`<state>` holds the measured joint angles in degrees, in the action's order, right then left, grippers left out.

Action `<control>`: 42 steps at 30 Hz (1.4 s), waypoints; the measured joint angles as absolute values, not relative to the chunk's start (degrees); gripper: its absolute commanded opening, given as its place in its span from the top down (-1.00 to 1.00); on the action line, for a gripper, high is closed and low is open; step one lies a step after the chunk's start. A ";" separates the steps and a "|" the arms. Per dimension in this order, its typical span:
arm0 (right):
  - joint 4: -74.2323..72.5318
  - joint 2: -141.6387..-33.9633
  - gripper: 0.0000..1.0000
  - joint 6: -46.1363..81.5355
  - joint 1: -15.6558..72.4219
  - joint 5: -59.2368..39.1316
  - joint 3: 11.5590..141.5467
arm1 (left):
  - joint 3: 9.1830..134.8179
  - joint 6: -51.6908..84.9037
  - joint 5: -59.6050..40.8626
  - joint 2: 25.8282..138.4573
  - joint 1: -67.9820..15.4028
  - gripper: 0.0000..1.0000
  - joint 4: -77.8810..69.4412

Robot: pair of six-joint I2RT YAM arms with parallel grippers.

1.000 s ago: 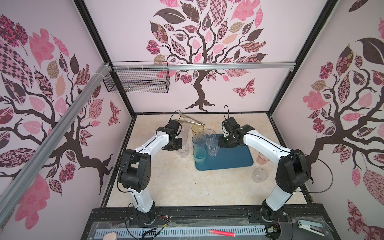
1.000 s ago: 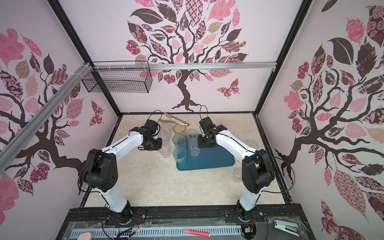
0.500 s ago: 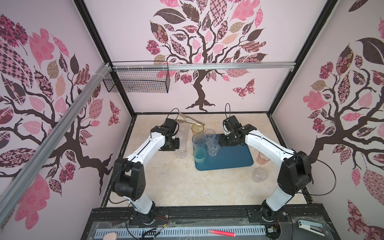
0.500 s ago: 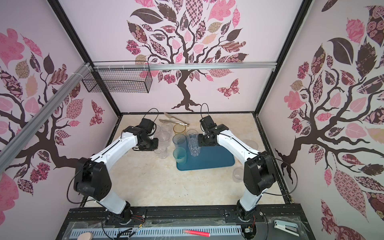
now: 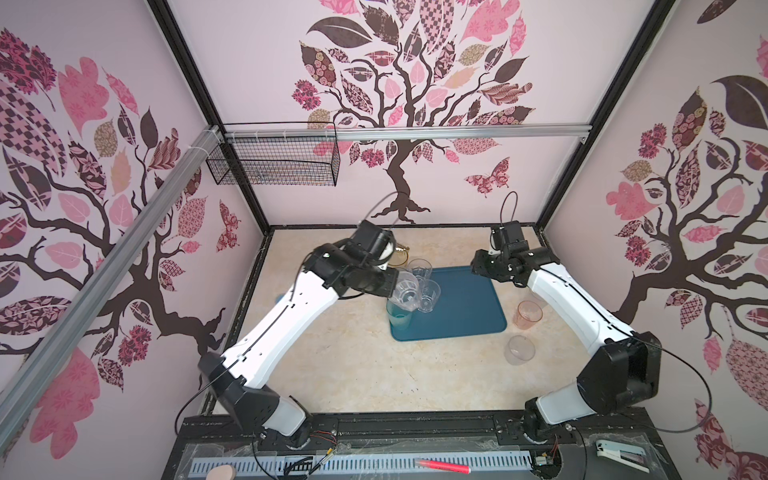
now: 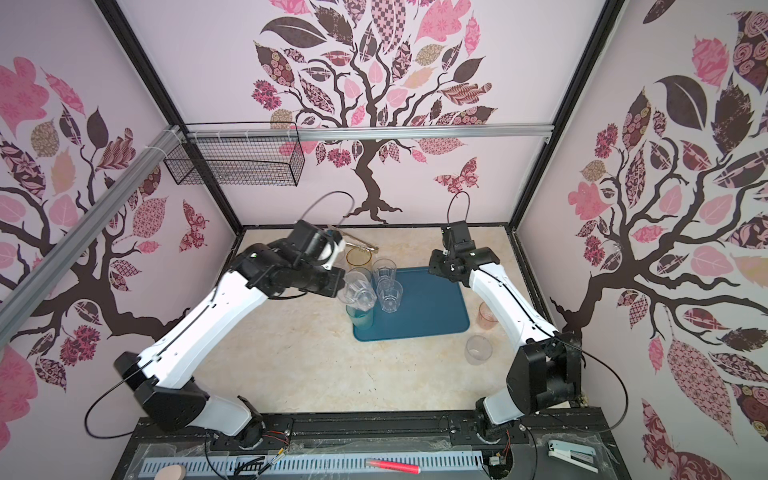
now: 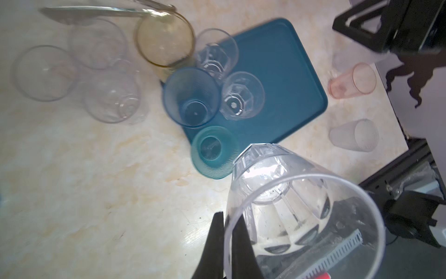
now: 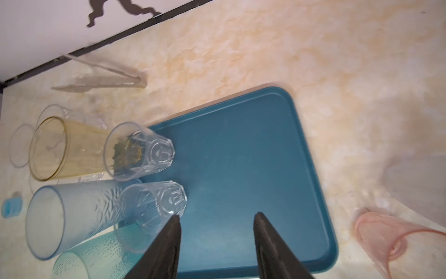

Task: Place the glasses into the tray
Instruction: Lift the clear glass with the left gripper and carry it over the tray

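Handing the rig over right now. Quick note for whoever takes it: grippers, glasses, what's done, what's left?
Left gripper: shut on the rim of a clear faceted glass, held in the air by the tray, at its left edge.
Right gripper: open, empty, above the tray.
Done: two faceted glasses, blue glass and teal glass stand in the tray's left part.
To do: set down the held glass; then amber glass, pink glass, plain clear glass and several clear ones on the table.
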<state>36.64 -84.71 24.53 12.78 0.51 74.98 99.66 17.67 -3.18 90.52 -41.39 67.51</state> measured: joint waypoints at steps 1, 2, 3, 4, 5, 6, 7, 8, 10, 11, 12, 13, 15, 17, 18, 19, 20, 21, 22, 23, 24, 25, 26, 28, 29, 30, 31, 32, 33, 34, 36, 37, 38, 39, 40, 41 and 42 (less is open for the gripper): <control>36.71 -84.29 -0.04 24.73 11.90 0.56 74.15 | 99.68 17.76 -3.42 92.38 -42.37 1.00 67.00; 36.73 -83.99 -0.03 24.91 11.09 0.69 73.28 | 99.63 17.82 -3.60 94.65 -43.33 1.00 66.57; 36.69 -83.81 -0.04 25.08 10.66 0.78 72.62 | 99.59 17.87 -3.73 96.47 -44.01 1.00 66.22; 36.71 -83.70 -0.04 25.15 10.50 0.86 72.14 | 99.39 17.98 -3.77 97.86 -44.64 1.00 65.69; 36.56 -83.59 -0.03 25.26 10.44 0.86 71.53 | 98.83 18.04 -3.77 98.85 -45.12 1.00 64.82; 36.51 -83.50 -0.04 25.43 10.46 0.86 71.02 | 97.93 18.15 -3.75 99.48 -45.54 1.00 63.83; 36.25 -83.40 -0.03 25.56 10.48 0.78 70.52 | 97.21 18.17 -3.62 100.07 -45.91 1.00 63.20; 35.92 -83.29 -0.02 25.74 10.48 0.64 69.97 | 96.62 18.17 -3.20 100.82 -46.28 1.00 62.70; 35.64 -83.29 -0.02 25.96 10.48 0.19 69.58 | 96.23 18.17 -2.24 102.61 -46.85 1.00 62.00; 35.22 -83.29 -0.01 25.98 10.48 -0.08 69.43 | 96.03 18.17 -1.67 103.61 -46.98 1.00 61.45; 34.98 -83.29 -0.01 26.06 10.48 -0.40 69.34 | 95.83 18.17 -1.23 104.31 -47.03 1.00 60.88; 34.54 -83.29 -0.01 26.17 10.48 -0.86 69.14 | 95.50 18.17 -0.54 105.21 -47.03 1.00 60.12; 33.76 -83.29 0.00 26.22 10.50 -1.58 68.47 | 94.65 18.20 0.67 106.48 -47.03 1.00 58.61; 33.10 -83.29 0.00 26.41 10.59 -2.22 67.33 | 94.37 18.26 1.50 107.61 -46.96 1.00 57.60; 32.95 -83.29 0.00 26.50 10.68 -2.46 66.81 | 94.37 18.31 1.96 108.12 -46.98 1.00 57.08; 32.93 -83.29 0.00 26.61 10.76 -2.76 66.32 | 94.37 18.44 2.42 108.68 -46.98 1.00 56.40; 32.91 -83.29 0.00 26.65 10.85 -3.07 65.95 | 94.37 18.50 2.85 109.36 -47.00 1.00 55.81; 32.95 -83.29 0.00 26.68 10.96 -3.29 65.80 | 94.37 18.59 3.29 109.91 -47.03 1.00 55.33; 32.88 -83.29 0.00 26.68 11.11 -3.42 65.78 | 94.37 18.65 3.84 110.52 -47.03 1.00 54.87; 32.71 -83.29 0.00 26.68 11.27 -3.60 65.78 | 94.37 18.70 4.27 111.09 -47.03 1.00 54.48; 32.53 -83.29 0.01 26.68 11.49 -3.70 65.78 | 94.37 18.72 4.67 111.46 -47.03 1.00 54.15; 32.38 -83.31 0.01 26.65 11.75 -3.79 65.78 | 94.37 18.79 5.13 111.98 -47.03 1.00 53.78; 32.25 -83.35 0.00 26.63 12.03 -3.90 65.78 | 94.37 18.81 5.45 112.51 -47.03 1.00 53.39; 32.08 -83.48 0.00 26.61 12.73 -3.97 65.78 | 94.37 18.85 6.07 113.69 -47.03 1.00 52.99; 32.01 -83.64 0.00 26.61 13.15 -4.03 65.78 | 94.45 18.87 6.42 113.97 -47.03 1.00 52.58; 31.99 -83.79 0.01 26.59 13.47 -4.10 65.78 | 94.48 18.90 6.46 113.93 -47.03 1.00 52.56; 31.97 -84.01 0.01 26.59 13.87 -4.16 65.78 | 94.48 18.92 6.72 113.91 -47.03 1.00 52.34; 31.94 -84.33 0.01 26.59 14.26 -4.34 65.78 | 94.48 18.94 6.87 113.95 -47.05 1.00 52.25; 31.94 -84.64 0.01 26.57 14.52 -4.47 65.78 | 94.50 18.94 6.87 113.95 -47.03 1.00 52.25; 31.94 -84.95 0.01 26.59 14.63 -4.62 65.78 | 94.50 18.94 6.90 113.97 -47.05 0.97 52.21; 31.99 -85.65 0.01 26.57 15.00 -4.97 65.78 | 94.76 18.85 6.87 114.08 -47.05 0.85 52.23; 31.99 -85.89 0.01 26.55 15.16 -5.17 65.78 | 94.87 18.85 6.85 114.17 -47.05 0.83 52.16; 32.01 -86.15 0.01 26.48 15.27 -5.28 65.78 | 95.04 18.81 6.81 114.24 -47.05 0.80 52.12; 32.01 -86.32 0.01 26.37 15.31 -5.41 65.78 | 95.18 18.76 6.83 114.28 -47.05 0.77 52.10; 32.01 -86.48 0.01 26.30 15.35 -5.61 65.78 | 95.24 18.74 6.83 114.30 -47.05 0.72 52.03; 31.99 -86.65 0.01 26.15 15.38 -5.80 65.78 | 95.31 18.59 6.90 114.30 -47.05 0.68 51.96; 32.01 -86.76 0.01 26.11 15.38 -5.91 65.78 | 95.44 18.63 6.87 114.30 -47.05 0.66 51.90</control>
